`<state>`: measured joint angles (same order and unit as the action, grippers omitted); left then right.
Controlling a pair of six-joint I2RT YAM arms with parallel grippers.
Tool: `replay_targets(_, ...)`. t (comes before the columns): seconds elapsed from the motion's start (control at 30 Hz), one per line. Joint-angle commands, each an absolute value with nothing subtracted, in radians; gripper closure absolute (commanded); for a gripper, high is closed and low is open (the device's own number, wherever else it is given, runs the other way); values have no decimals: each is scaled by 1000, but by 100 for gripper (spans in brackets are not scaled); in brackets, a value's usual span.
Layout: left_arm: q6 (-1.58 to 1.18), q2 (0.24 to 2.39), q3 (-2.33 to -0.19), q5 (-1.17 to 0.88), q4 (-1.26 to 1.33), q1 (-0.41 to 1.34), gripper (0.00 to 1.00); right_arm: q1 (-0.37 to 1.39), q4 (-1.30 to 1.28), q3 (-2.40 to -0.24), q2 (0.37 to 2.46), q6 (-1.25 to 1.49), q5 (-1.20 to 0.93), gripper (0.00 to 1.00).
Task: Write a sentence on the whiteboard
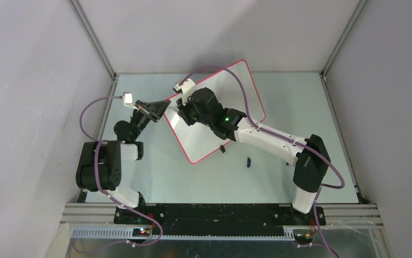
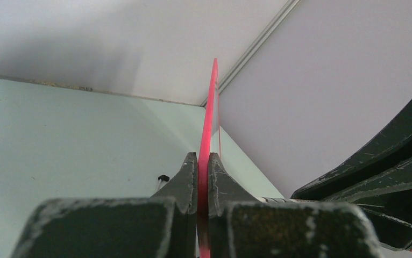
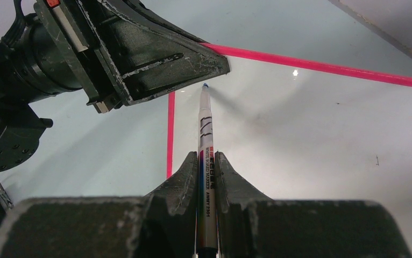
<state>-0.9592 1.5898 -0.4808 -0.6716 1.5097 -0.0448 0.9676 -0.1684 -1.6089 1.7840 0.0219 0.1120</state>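
Note:
The whiteboard (image 1: 201, 141) is held up off the table, tilted, white with a red-pink rim (image 2: 210, 107). My left gripper (image 1: 163, 105) is shut on its left corner, and the rim passes between the fingers (image 2: 204, 158). My right gripper (image 3: 207, 156) is shut on a white whiteboard marker (image 3: 205, 123), which points left over the board (image 3: 300, 140). The marker's blue tip (image 3: 205, 86) is on or just above the surface, close to the left gripper's fingers (image 3: 161, 59). No sentence shows on the visible board surface.
A small blue cap (image 1: 249, 161) lies on the table to the right of the board's near corner. A black clip foot (image 1: 221, 149) sits on the board's near edge. Grey walls and aluminium posts enclose the table on three sides.

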Motion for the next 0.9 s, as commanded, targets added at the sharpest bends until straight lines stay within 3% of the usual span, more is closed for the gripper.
replay_targets(0.0, -859, 1593, -472, -717, 1532, -17, 99, 971, -208, -1635, 1756, 3, 113, 100)
replay_targets(0.87, -859, 1591, -471, -716, 1532, -16, 99, 971, -372, -1709, 1760, -49, 52, 100)
